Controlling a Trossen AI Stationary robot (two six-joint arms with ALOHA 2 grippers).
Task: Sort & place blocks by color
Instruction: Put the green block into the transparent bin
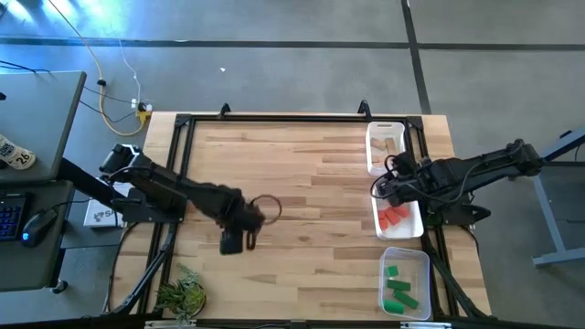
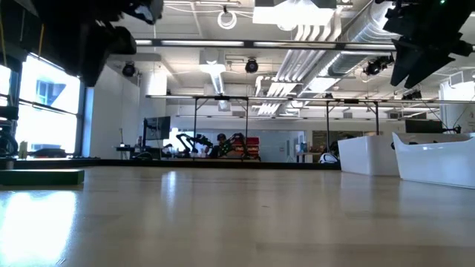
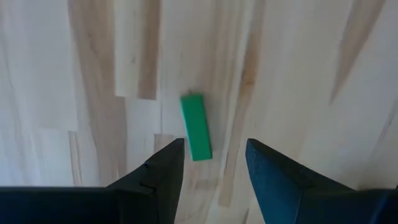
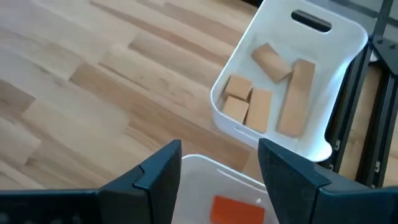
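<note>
A pale, planked wooden tabletop (image 1: pixel 302 174) is seen from above, with both dark arms reaching over it. The left claw (image 3: pixel 214 163) is held above the bare middle-left part of the tabletop, its two dark fingers spread apart. In the left wrist view a single small green wooden bar (image 3: pixel 196 127) is seen lying flat on the wood, just ahead of the gap between those fingers and untouched by them. In the high view this bar is hidden under the left arm.

The right claw (image 4: pixel 219 169) is held over the row of trays along the right edge of the tabletop, its fingers spread and nothing held between them. Directly below it a white plastic tray (image 1: pixel 411 225) is seen, holding the red wooden blocks (image 1: pixel 394 216); an orange-red block (image 4: pixel 239 209) shows between the fingers in the right wrist view. Just beyond that tray, toward the far edge, a second white tray with a handle slot (image 4: pixel 323 43) is set, and five plain tan wooden blocks (image 4: pixel 268 87) are laid inside it, some short and some long. Nearest the front edge a clear plastic tray (image 1: pixel 422 265) is placed, with several green wooden blocks (image 1: pixel 398 289) gathered in it.

A small green potted plant (image 1: pixel 180 294) is seen at the front left corner.
</note>
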